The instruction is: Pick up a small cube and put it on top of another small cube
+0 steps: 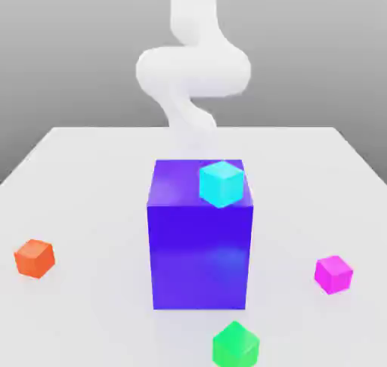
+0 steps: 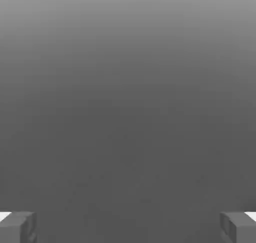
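on the pale table, the magenta cube (image 1: 333, 274) waits to be lifted and stacked
exterior view: it rests well apart from the big blue block (image 1: 199, 256), toward the exterior view's right, which should leave the jaws room to straddle it. the block's flat top seems to serve as a stand for the cyan cube (image 1: 222, 184), near its front corner; it looks solid, a support rather than a container. the orange cube (image 1: 35, 258) and green cube (image 1: 236, 346) sit directly on the table (image 1: 91, 207), spaced out, perhaps so each can be reached; which one should bear the stack, i cannot tell. the white arm (image 1: 194, 71) stands behind the block. hand view: the claw (image 2: 128, 228) is spread wide, nothing between its fingers, so picking up likely comes first.
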{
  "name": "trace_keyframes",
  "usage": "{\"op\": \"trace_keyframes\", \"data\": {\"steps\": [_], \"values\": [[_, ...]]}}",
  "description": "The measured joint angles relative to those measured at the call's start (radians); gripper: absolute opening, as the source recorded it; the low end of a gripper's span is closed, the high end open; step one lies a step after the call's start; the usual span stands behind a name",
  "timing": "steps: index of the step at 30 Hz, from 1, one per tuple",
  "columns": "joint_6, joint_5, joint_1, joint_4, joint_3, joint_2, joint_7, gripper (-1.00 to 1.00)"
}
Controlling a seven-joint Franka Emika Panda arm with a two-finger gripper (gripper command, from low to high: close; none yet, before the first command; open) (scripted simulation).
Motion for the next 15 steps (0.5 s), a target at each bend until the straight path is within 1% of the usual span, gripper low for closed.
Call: {"op": "trace_keyframes", "data": {"steps": [9,15], "values": [[0.157,0.052,0.264,-0.119,-0.041,0.288,-0.414,0.0],[0.259,0.089,0.401,-0.196,-0.026,0.476,-0.688,0.0]]}}
